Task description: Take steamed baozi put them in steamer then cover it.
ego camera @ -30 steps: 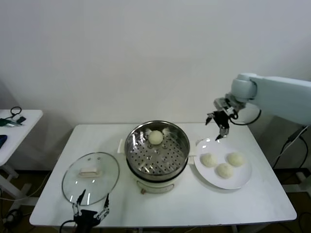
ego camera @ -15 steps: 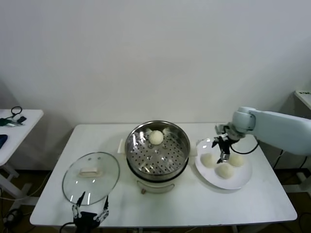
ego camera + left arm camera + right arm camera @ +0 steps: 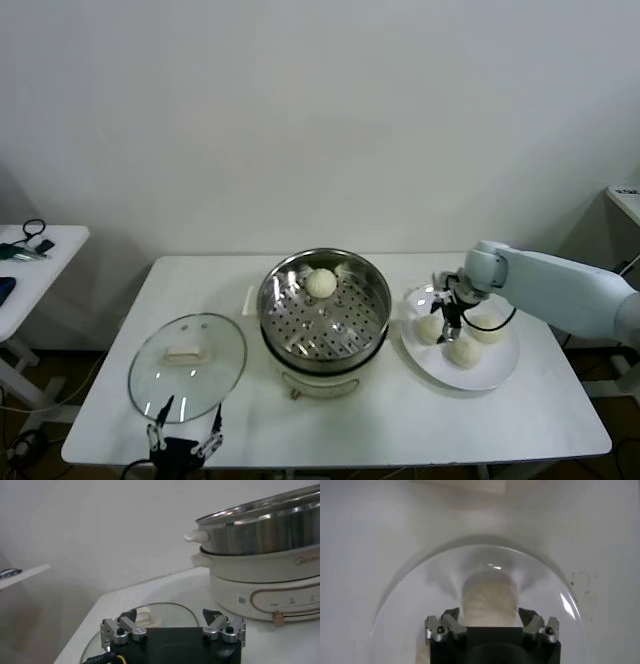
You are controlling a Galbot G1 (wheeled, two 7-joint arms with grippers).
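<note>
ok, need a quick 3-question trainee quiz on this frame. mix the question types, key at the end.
1. True or false: the cover is on the steamer.
2. How many steamed baozi sit on the white plate, and how many in the steamer?
3. Which gripper is at work? A) left gripper, B) right gripper.

Key
1. False: it lies flat on the table, on the steamer's left.
2. Three on the plate, one in the steamer.
3. B: its jaws stand open around a baozi on the plate. The left gripper is parked open at the table's near edge by the cover.
</note>
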